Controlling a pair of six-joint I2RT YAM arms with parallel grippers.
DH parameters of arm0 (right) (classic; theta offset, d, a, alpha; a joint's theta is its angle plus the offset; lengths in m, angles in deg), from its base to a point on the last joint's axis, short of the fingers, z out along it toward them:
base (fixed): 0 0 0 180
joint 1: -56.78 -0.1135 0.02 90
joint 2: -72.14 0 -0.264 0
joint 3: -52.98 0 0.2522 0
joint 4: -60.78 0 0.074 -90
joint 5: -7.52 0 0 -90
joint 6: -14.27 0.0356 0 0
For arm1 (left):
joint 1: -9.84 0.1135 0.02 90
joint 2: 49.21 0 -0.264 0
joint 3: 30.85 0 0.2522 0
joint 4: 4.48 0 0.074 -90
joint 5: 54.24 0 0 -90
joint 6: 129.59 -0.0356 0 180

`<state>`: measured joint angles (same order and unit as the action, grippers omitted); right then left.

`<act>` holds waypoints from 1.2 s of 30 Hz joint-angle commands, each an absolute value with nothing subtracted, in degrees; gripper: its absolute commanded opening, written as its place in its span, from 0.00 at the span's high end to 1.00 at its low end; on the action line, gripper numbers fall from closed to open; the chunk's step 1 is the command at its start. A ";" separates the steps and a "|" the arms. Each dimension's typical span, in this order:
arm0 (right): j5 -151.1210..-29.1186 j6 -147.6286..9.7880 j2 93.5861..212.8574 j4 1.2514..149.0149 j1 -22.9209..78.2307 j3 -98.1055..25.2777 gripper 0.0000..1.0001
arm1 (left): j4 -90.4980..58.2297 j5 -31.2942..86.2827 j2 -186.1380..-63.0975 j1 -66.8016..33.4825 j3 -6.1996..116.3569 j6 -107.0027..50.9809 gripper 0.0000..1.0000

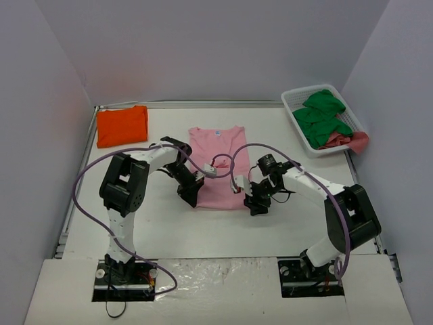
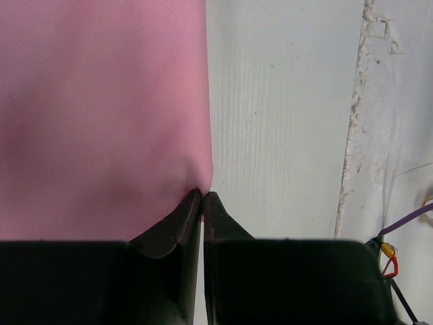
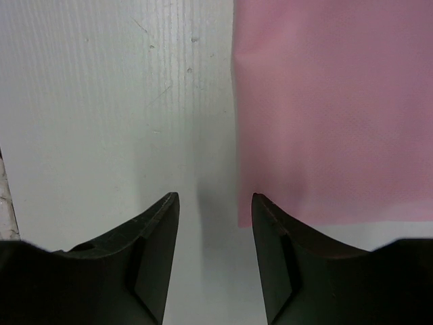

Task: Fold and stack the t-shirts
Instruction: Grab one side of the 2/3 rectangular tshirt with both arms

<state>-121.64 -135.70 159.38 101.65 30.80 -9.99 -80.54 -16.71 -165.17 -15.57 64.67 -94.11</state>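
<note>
The pink t-shirt (image 1: 218,159) lies flat, its long axis running from near hem to far collar. At its near left corner the left gripper (image 2: 203,196) is closed, pinching the cloth. At its near right corner the right gripper (image 3: 215,198) stands open, holding nothing.

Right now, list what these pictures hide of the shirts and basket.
- Top view: near left corner of the light pink cloth t-shirt, under the left gripper.
- Wrist views: most of that shirt, cut off by frame edges.
- Top view: bottom of the white slatted plastic basket, under green cloth.
- Bright orange cloth shirt: layers too small.
</note>
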 commanded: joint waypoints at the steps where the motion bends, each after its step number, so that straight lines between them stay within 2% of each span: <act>1: -121.15 -136.56 160.56 102.05 30.41 -11.84 0.57 | -83.89 -18.82 -164.17 -15.12 66.49 -96.72 0.98; 8: -119.22 -135.50 162.84 99.32 30.41 -11.32 0.57 | -84.42 -19.17 -163.91 -15.03 66.23 -97.25 0.98; 15: -116.84 -134.45 164.33 97.22 30.41 -10.09 0.69 | -85.03 -19.88 -163.56 -15.03 66.49 -97.33 0.98; 23: -114.12 -132.95 165.39 95.46 30.41 -8.59 0.72 | -85.56 -20.41 -163.03 -14.95 66.41 -97.60 0.98; 29: -112.98 -131.11 166.10 95.37 30.33 -9.38 0.90 | -85.65 -20.23 -162.33 -14.95 65.79 -97.69 0.98; 31: -112.80 -130.49 165.57 95.80 30.33 -10.17 0.99 | -85.74 -19.62 -161.98 -14.94 65.70 -97.69 0.98; 36: -113.68 -130.40 162.15 100.90 30.33 -12.89 1.00 | -86.26 -18.39 -159.61 -14.95 65.00 -97.25 0.98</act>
